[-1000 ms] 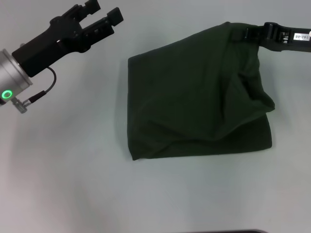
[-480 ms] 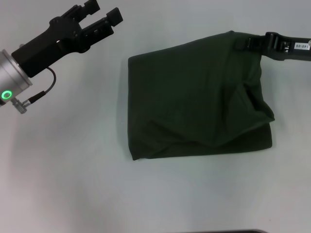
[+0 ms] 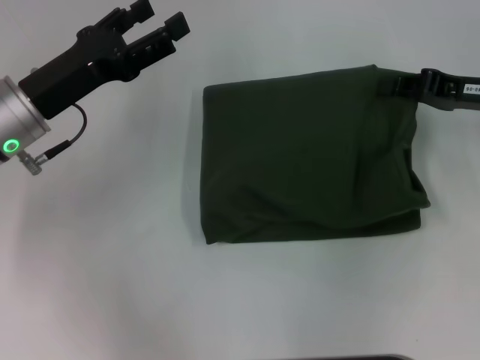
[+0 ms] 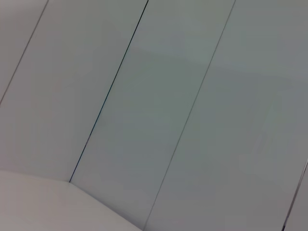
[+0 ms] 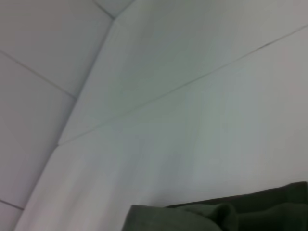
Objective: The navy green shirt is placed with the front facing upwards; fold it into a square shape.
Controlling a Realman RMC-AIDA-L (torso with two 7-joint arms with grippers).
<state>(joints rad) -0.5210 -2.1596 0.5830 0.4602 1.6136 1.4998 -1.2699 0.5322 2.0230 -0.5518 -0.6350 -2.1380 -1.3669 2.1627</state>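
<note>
Dark green cloth, the shirt (image 3: 307, 154), lies folded into a rough rectangle at centre right of my head view on the pale tabletop (image 3: 112, 262). My right tool (image 3: 401, 82) pinches its upper right corner at the frame's right edge. My left tool (image 3: 159, 21) hangs upper left, fingers spread, well apart from the shirt.

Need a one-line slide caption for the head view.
Right gripper at the folded shirt's far right corner; left gripper open, off to its left.
</note>
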